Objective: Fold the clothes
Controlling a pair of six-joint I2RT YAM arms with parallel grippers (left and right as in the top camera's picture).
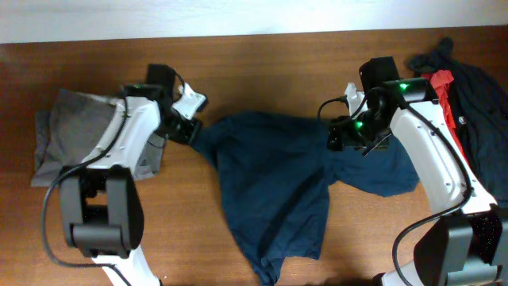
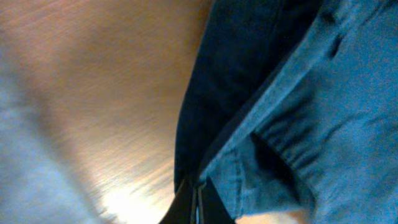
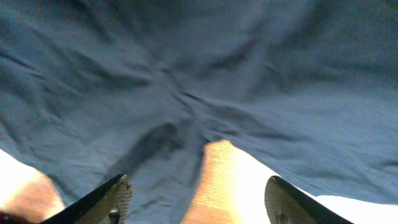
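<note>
A navy blue piece (image 1: 278, 183) lies spread and rumpled across the middle of the table. My left gripper (image 1: 190, 131) sits at its left corner. In the left wrist view the gripper (image 2: 198, 202) is shut, with the navy fabric's (image 2: 311, 112) edge pinched at the tips. My right gripper (image 1: 349, 137) hovers over the garment's upper right part. In the right wrist view it (image 3: 199, 199) stands open above the navy cloth (image 3: 186, 74), and a wedge of bare wood shows between its fingers (image 3: 118, 196).
Grey shorts (image 1: 71, 135) lie at the left end of the wooden table (image 1: 262, 71), under the left arm. A pile with a red shirt (image 1: 443, 83) and a black garment (image 1: 484, 103) sits at the far right.
</note>
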